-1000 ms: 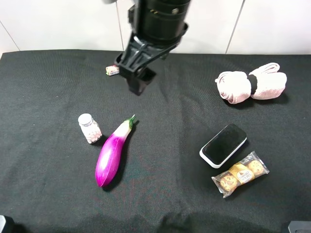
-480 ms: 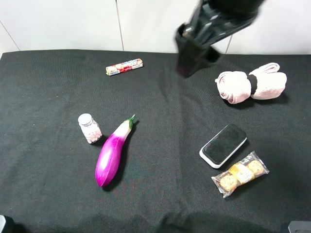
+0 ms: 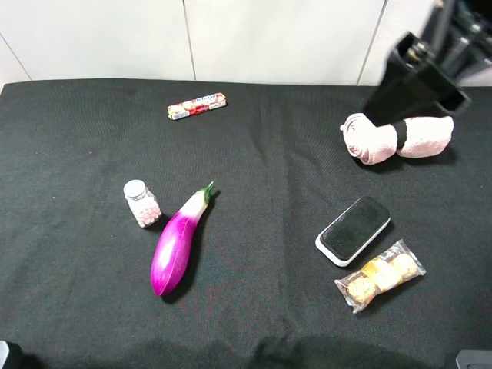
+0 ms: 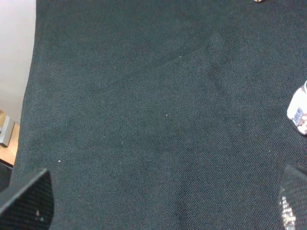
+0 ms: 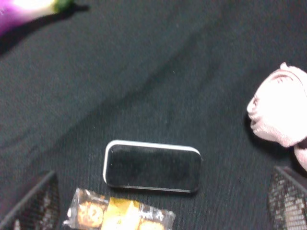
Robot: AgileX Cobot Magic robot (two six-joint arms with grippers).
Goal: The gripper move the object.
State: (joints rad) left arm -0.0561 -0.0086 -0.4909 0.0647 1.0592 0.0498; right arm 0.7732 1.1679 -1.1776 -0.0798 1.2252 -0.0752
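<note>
The small clear bottle (image 3: 142,202) of pale pink pellets with a silver-white cap stands on the black cloth at the left, just left of a purple eggplant (image 3: 177,243). It also shows at the edge of the left wrist view (image 4: 300,111). My right gripper (image 3: 415,83) hangs high at the back right, above a rolled pink towel (image 3: 396,137), far from the bottle. In the right wrist view my right gripper (image 5: 158,203) is open and empty. My left gripper (image 4: 160,201) is open and empty over bare cloth, and it is out of the exterior view.
A red-and-white candy roll (image 3: 197,105) lies at the back. A black phone (image 3: 353,230) and a pack of wrapped cookies (image 3: 380,275) lie at the front right; both show in the right wrist view, the phone (image 5: 152,166) above the pack (image 5: 120,214). The cloth's back edge meets a pale wall.
My right arm has swung from the back middle of the table to the far back right, uncovering the candy roll. The bottle and the other things have not moved.
</note>
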